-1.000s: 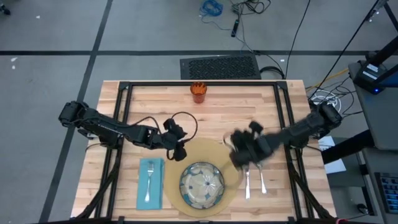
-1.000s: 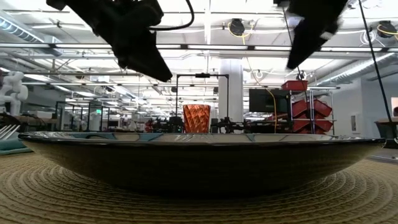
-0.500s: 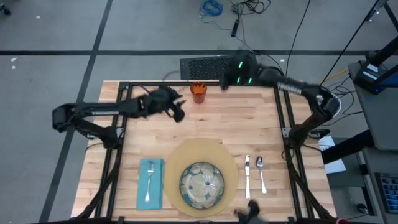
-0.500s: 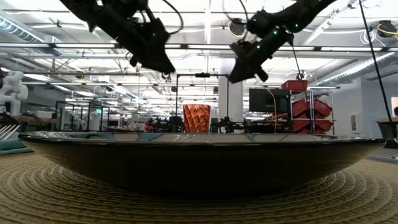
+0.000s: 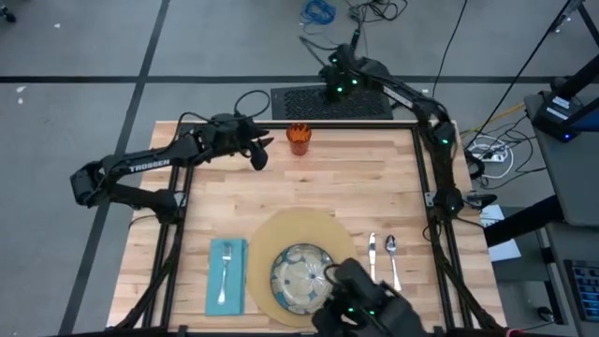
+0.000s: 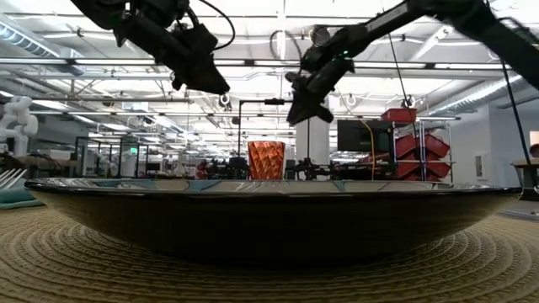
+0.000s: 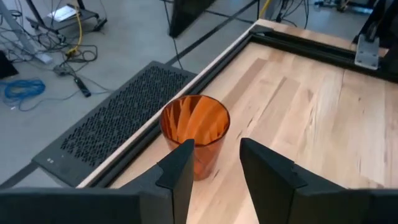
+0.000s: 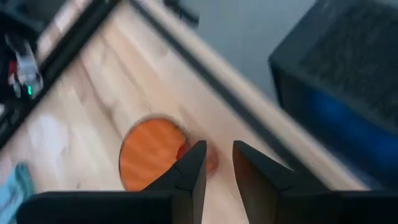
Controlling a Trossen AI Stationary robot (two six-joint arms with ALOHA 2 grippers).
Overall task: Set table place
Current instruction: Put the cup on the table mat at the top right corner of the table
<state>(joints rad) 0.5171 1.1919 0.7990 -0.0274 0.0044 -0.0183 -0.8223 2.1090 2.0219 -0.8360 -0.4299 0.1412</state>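
high view: left claw [image 5: 262, 155] narrowly parted beside orange cup [image 5: 299, 139]; right claw [image 5: 333, 73], seemingly parted too, hangs past it

The table [image 5: 374, 187] is pale butcher-block wood, smooth and matt, framed in black metal; the mat [image 6: 84, 261] is a coarse woven fibre in ridged concentric coils, and the dish [image 6: 269, 223] on it looks like glazed ceramic with a dull sheen. The cup [image 7: 195, 142] is translucent orange with a glossy faceted wall; the napkin [image 5: 226, 276] is soft teal cloth; the fork [image 5: 225, 277], knife [image 5: 372, 267] and spoon [image 5: 394, 262] are bright metal.
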